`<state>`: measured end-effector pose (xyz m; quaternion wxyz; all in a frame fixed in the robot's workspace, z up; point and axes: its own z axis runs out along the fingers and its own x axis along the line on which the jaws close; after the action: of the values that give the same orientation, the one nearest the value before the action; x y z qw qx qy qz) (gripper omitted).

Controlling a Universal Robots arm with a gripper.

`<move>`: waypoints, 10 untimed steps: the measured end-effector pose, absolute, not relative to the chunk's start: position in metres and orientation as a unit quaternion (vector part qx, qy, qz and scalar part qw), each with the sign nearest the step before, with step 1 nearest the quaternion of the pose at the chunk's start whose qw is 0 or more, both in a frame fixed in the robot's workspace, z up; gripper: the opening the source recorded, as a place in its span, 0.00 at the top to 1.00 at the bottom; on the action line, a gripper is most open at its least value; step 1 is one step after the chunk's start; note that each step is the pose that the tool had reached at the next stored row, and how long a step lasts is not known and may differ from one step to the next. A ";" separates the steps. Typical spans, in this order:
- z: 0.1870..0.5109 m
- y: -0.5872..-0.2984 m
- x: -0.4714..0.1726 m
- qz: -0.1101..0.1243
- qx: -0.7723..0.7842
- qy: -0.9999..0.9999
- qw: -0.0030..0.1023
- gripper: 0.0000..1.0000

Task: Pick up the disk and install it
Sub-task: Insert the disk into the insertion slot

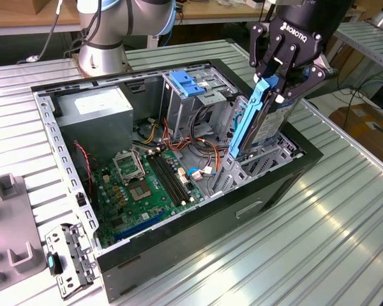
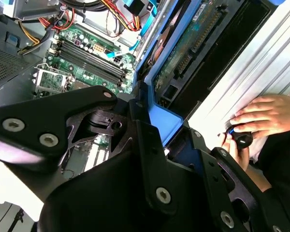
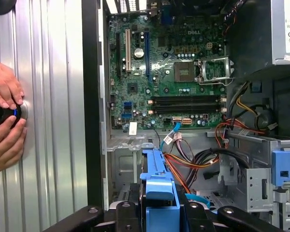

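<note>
Dark disk (image 1: 248, 118) w/ blue rails, near-vert.

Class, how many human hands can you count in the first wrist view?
2. One hand and the other hand flank a dark round device on the ribbed table beside the computer case. Others may be out of view.

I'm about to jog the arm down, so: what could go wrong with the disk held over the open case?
1. The gripper holds the disk by one end, steeply tilted; its low end sits at the metal drive cage, where a blue rail could catch.
2. Orange and red cables lie beside that cage and might get pinched.
3. A person's hands are on the table beside the case, perhaps within the arm's sweep.
</note>
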<state>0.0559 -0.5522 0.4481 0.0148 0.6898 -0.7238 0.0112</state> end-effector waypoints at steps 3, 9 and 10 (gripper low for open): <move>0.447 -0.553 0.056 0.011 0.690 -0.724 0.015 0.63; 0.447 -0.557 0.056 0.011 0.692 -0.722 0.015 0.63; 0.447 -0.557 0.056 0.011 0.692 -0.722 0.014 0.63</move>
<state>0.0560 -0.5569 0.4472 0.0144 0.6919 -0.7217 0.0109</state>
